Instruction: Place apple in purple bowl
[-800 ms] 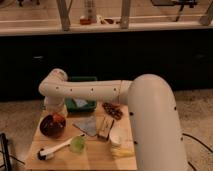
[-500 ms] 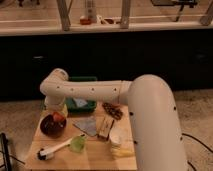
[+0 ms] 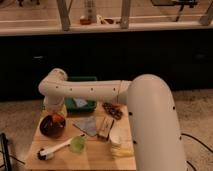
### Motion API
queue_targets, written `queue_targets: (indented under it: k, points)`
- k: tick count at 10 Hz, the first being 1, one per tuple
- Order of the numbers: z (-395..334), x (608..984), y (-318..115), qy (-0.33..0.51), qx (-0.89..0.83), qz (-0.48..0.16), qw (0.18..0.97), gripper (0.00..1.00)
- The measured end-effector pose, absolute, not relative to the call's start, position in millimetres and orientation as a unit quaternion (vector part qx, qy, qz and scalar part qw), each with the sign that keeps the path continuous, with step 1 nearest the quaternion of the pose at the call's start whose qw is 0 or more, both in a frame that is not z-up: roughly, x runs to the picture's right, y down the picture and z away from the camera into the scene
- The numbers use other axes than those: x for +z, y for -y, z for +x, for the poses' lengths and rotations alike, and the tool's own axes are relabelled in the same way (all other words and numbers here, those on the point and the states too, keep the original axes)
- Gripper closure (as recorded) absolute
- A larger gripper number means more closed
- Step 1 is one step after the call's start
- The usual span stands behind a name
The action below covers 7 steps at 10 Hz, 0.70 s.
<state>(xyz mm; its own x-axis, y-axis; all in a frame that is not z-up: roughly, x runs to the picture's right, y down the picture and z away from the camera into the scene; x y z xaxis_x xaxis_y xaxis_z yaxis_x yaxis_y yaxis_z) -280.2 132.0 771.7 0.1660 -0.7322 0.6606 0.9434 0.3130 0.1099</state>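
Note:
The purple bowl (image 3: 51, 127) sits on the left side of the small wooden table (image 3: 95, 156). The orange-red apple (image 3: 58, 118) is at the bowl's upper right, inside or just above it; I cannot tell if it rests there. My gripper (image 3: 55, 111) hangs straight down from the white arm (image 3: 95, 90) right over the apple and the bowl. The arm's wrist hides most of the gripper.
A translucent green cup (image 3: 77, 144) stands in front of the bowl, with a white-handled brush (image 3: 52, 150) beside it. A green tray (image 3: 80, 103) is behind. A grey cloth (image 3: 86, 125), snack packets (image 3: 105, 127) and a yellow item (image 3: 120, 150) lie to the right.
The arm has barely moved. The gripper stays over the bowl with the apple under it.

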Motion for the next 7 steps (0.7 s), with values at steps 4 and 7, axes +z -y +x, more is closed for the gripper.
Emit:
queue_targets:
  k: [4, 7]
  points:
    - [-291, 766, -139, 0.328, -0.566, -0.168, 0.737, 1.0]
    - [-298, 763, -145, 0.339, -0.57, -0.172, 0.729, 0.95]
